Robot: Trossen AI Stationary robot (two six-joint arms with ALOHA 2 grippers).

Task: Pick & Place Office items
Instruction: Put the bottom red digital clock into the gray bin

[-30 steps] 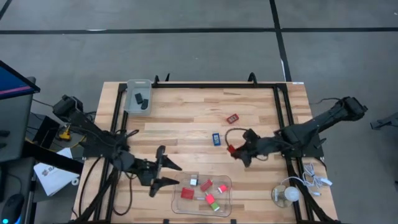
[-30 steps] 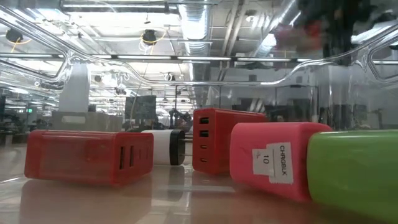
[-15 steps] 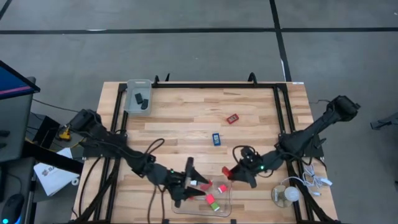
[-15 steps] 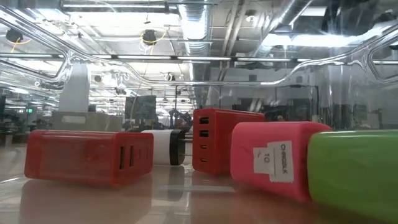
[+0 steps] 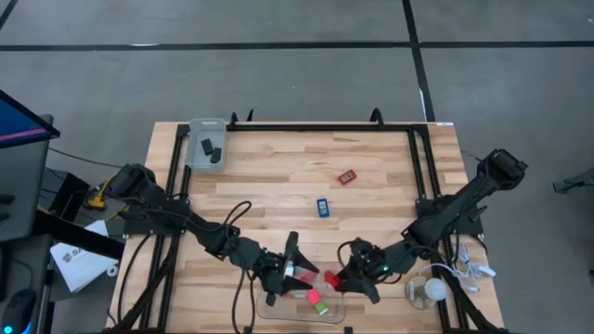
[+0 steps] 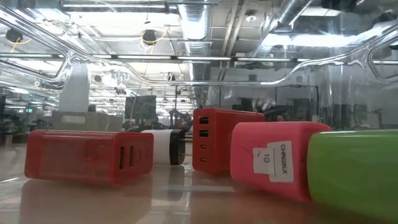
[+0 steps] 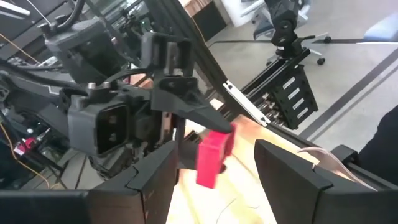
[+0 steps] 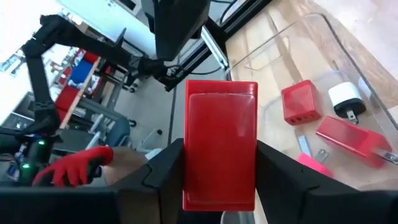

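Since a second ago we see both arms moved in to the clear tray [image 5: 278, 310] at the bench's [image 5: 278, 176] near edge. Right tool [image 5: 345, 276], clamped on a red block [image 8: 220, 144], hangs just beside the tray's right end. Left tool [image 5: 290, 275] hangs over the tray, fingers apart, empty.

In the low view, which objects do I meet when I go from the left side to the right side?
Red block lying flat → white piece with a dark end → upright red block with ports → pink block with a label → green piece at the right edge.
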